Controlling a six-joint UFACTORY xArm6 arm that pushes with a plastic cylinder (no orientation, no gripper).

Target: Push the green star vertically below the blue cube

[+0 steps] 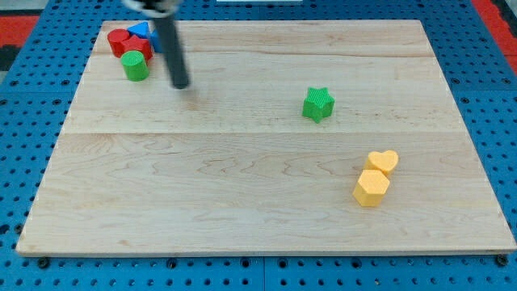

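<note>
On the wooden board (266, 186), my tip (181, 83) sits far left of the green star (318, 104), its rod half hiding a blue block (142, 31).

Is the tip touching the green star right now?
No. My tip sits far to the view's left of the green star, close to the green cylinder, with bare board between tip and star.

Pretty plain setup: a light wooden board (266, 202) with visible grain sits on a blue perforated pegboard surface (24, 97), evenly lit, and a red patch (494, 10) shows top right.
</note>
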